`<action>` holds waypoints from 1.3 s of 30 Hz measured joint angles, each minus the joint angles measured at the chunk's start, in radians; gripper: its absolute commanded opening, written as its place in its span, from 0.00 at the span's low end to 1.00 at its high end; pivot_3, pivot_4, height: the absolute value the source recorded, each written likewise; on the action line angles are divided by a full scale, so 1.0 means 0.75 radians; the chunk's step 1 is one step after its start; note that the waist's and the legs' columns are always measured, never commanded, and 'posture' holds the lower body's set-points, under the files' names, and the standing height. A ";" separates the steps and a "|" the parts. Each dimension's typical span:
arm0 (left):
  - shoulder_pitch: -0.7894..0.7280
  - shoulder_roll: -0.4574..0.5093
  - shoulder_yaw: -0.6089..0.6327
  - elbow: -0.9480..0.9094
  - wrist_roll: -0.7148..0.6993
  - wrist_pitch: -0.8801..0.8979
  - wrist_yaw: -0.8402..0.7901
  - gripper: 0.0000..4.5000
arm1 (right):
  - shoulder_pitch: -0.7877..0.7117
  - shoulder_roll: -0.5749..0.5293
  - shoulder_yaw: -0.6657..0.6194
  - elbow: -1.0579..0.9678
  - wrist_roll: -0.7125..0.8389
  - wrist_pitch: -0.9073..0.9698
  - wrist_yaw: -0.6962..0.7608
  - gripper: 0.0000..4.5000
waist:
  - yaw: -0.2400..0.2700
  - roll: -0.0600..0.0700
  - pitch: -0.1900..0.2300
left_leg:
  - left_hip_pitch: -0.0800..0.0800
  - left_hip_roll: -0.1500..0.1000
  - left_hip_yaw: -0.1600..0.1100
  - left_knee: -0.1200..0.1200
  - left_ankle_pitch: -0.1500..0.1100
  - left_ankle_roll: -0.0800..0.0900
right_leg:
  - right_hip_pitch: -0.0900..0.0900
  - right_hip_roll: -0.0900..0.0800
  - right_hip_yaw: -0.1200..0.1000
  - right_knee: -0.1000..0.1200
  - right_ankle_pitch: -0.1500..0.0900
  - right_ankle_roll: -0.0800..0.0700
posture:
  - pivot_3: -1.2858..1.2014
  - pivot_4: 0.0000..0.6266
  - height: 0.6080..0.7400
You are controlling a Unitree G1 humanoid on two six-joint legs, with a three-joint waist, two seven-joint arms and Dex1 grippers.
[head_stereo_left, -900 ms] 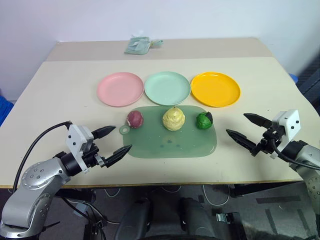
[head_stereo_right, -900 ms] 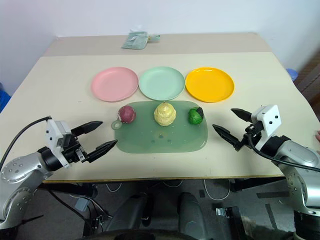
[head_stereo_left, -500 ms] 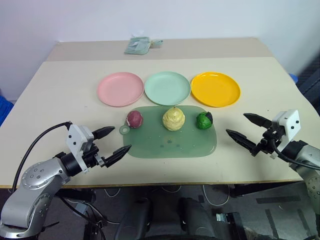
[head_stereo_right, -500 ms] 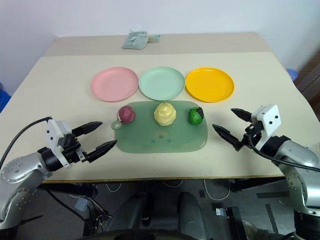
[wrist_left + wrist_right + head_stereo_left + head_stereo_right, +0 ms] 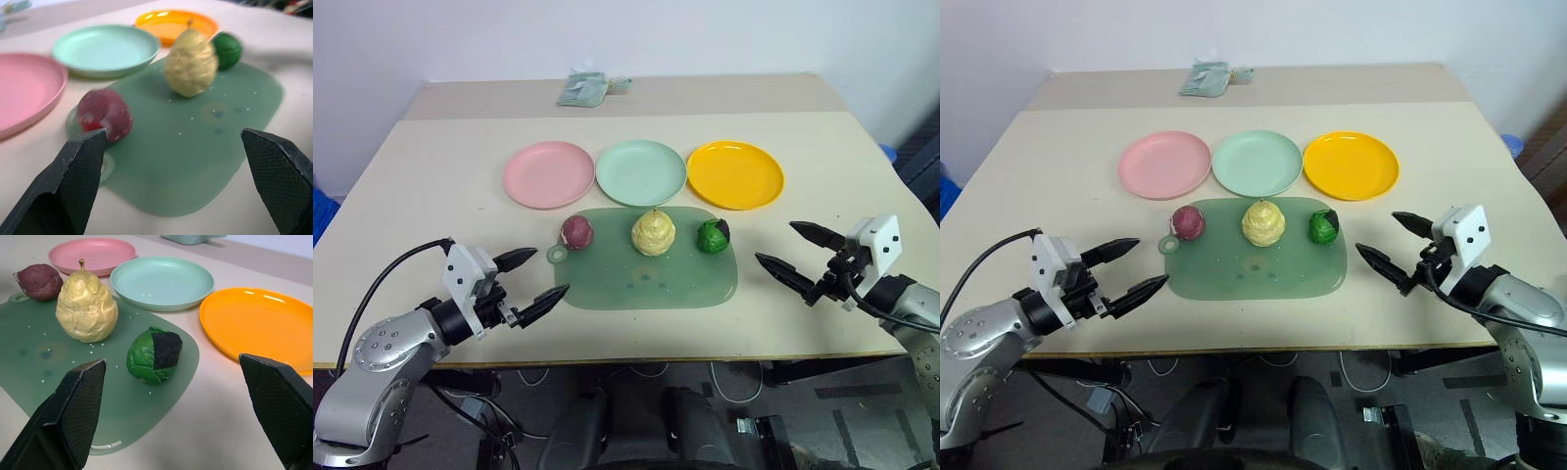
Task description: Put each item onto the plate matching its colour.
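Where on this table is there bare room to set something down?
All three plates, pink, mint and orange, are bare, as is the near half of the green mat. Its far edge is crowded with three toy foods.

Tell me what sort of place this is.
Probably a robot test room, not a kitchen: a plain beige table against a bare wall, toy foods on a green mat, and three coloured plates, such as the pink plate.

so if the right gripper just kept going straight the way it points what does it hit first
Most likely the green toy food: seen from the wrist, it lies between the open fingers of the right gripper, at the far right corner of the green mat. The fingers may skim over that corner first; depth is unclear.
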 measured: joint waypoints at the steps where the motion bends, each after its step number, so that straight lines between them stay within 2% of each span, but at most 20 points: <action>1: -0.009 0.005 0.000 -0.001 -0.005 0.041 0.027 1.00 | 0.000 0.000 0.001 -0.007 0.001 -0.008 0.009 0.99 | 0.000 0.000 0.000 | 0.000 0.000 0.000 0.000 0.000 0.000 | 0.000 0.000 0.000 0.000 0.000 0.000 | 0.52 0.24 1.00; 9: -0.235 0.029 -0.005 0.000 -0.088 0.327 0.187 1.00 | -0.112 -0.001 0.106 -0.072 0.031 -0.068 0.127 0.99 | 0.000 0.000 0.000 | 0.000 0.000 0.000 0.000 0.000 0.000 | 0.000 0.001 -0.001 0.000 0.000 0.001 | 0.52 0.24 1.00; 16: -0.431 -0.026 -0.096 0.027 -0.084 0.475 0.323 1.00 | -0.211 0.004 0.197 -0.074 0.031 -0.119 0.188 0.99 | 0.000 -0.001 0.001 | 0.000 0.000 0.000 0.001 0.000 0.000 | 0.000 0.002 -0.001 0.001 0.003 0.005 | 0.52 0.24 1.00; 28: -0.819 -0.227 -0.182 0.188 -0.044 0.872 0.653 1.00 | -0.280 0.028 0.252 -0.073 0.053 -0.131 0.179 0.99 | 0.000 -0.002 0.001 | 0.000 0.000 -0.001 0.003 0.000 -0.001 | 0.000 0.005 -0.001 0.002 0.004 0.006 | 0.52 0.24 1.00; 39: -0.862 -0.243 -0.305 0.343 0.047 0.970 0.644 1.00 | -0.251 0.028 0.248 -0.075 0.053 -0.141 0.147 0.99 | 0.001 -0.002 0.001 | 0.000 0.000 -0.001 0.003 0.000 -0.001 | -0.001 0.005 0.000 0.003 0.004 0.006 | 0.52 0.24 1.00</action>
